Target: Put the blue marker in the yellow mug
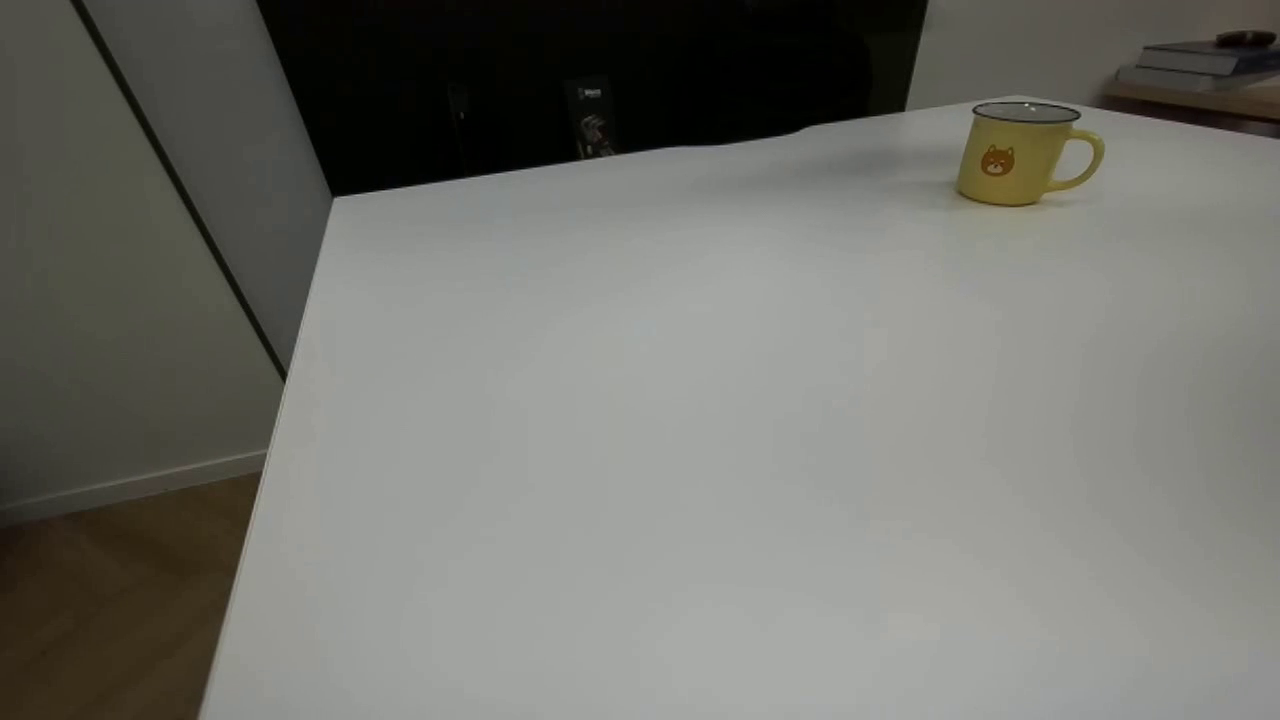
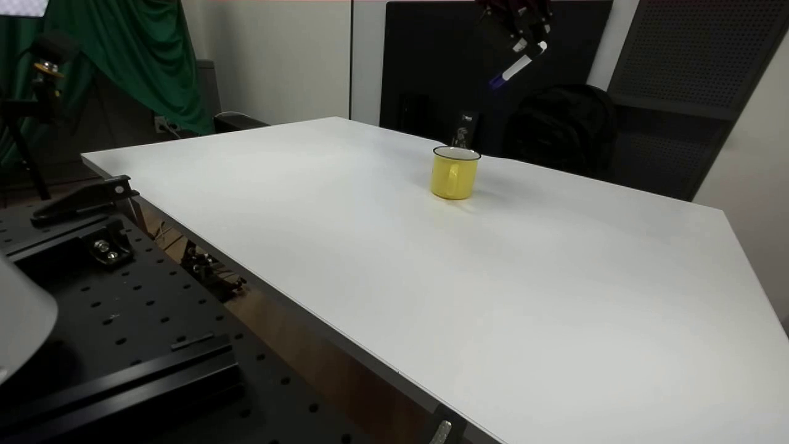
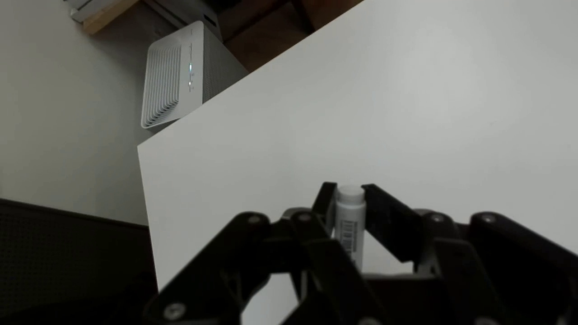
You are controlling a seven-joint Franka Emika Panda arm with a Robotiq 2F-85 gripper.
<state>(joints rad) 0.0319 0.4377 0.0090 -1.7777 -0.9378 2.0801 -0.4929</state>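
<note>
The yellow mug stands upright on the white table, with its handle and a brown animal face on its side in an exterior view. It also shows in an exterior view with its handle toward the camera. It is out of view in the wrist view. My gripper is high above the table. It is shut on the blue marker, which hangs tilted with its blue end lower. In the wrist view, the gripper has the marker's white barrel between its fingertips; the blue end is hidden there.
The white table borders a black perforated base. A dark backpack is behind the table's far edge. A white box-shaped appliance stands beside the table edge. Books lie on a surface behind the mug.
</note>
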